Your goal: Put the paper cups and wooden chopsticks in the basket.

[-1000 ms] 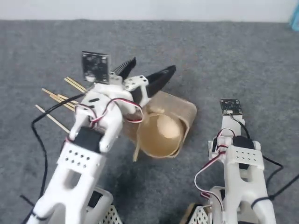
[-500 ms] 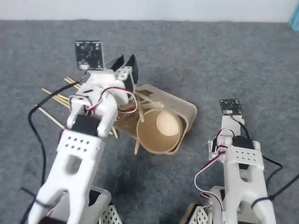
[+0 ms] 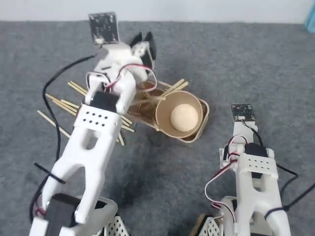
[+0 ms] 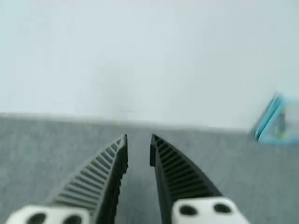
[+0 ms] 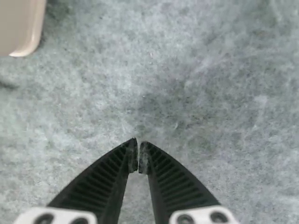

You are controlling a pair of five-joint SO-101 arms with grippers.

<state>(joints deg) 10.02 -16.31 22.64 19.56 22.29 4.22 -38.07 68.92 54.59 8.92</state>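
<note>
Beige round-cornered basket (image 3: 203, 120) on fuzzy grey carpet (image 3: 256, 64), paper cup (image 3: 179, 115) upright inside it, thin wooden chopsticks (image 3: 64, 104) strewn beside it, a few in the basket, partly hidden under white arm (image 3: 101, 118), left gripper (image 4: 138, 142) ridged, slightly spread, empty, right gripper (image 5: 138, 147) pressed together.

Table cover (image 3: 246, 64): grey felt-like cloth, fuzzy, matt. Basket (image 3: 204, 112): beige plastic, smooth, low sheen. Paper cup (image 3: 165, 112): tan paper, matt, smooth inside. Chopsticks (image 3: 59, 104): pale bare wood, no varnish visible. Arm shell (image 3: 93, 147): white plastic, matt. Left gripper (image 4: 138, 149) and right gripper (image 5: 138, 156): black plastic, ribbed inner faces, dull. Wall (image 4: 149, 56): plain, smooth, matt.
</note>
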